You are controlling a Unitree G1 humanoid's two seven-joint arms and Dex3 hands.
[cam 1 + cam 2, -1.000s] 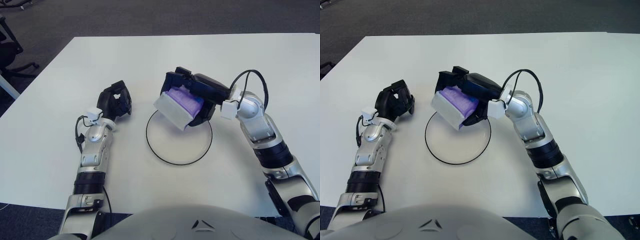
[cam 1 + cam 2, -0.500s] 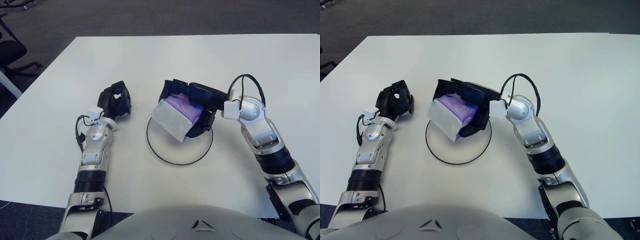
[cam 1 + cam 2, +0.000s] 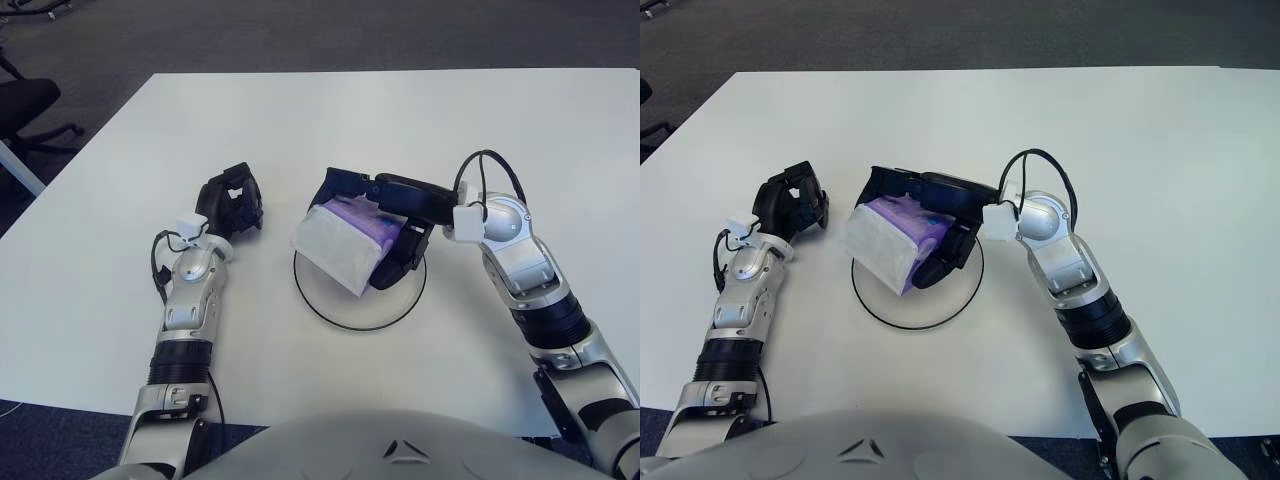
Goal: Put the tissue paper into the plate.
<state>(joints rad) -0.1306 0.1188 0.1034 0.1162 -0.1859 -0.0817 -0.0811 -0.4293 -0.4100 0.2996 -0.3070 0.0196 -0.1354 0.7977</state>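
The tissue pack is purple with a white end. It is tilted over the left part of the round plate, and its white end juts past the black rim. My right hand is opening around the pack, with the fingers across its far top edge and the thumb under its near side. I cannot tell whether the pack touches the plate. My left hand shows to the left of the plate, fingers relaxed and holding nothing.
The white table stretches wide behind and to both sides of the plate. Dark carpet lies beyond its far edge, and an office chair stands off the left corner.
My right hand has moved the tissue pack nearer to me and shifted it slightly left, and the pack is now tipped further. The left arm has not moved.
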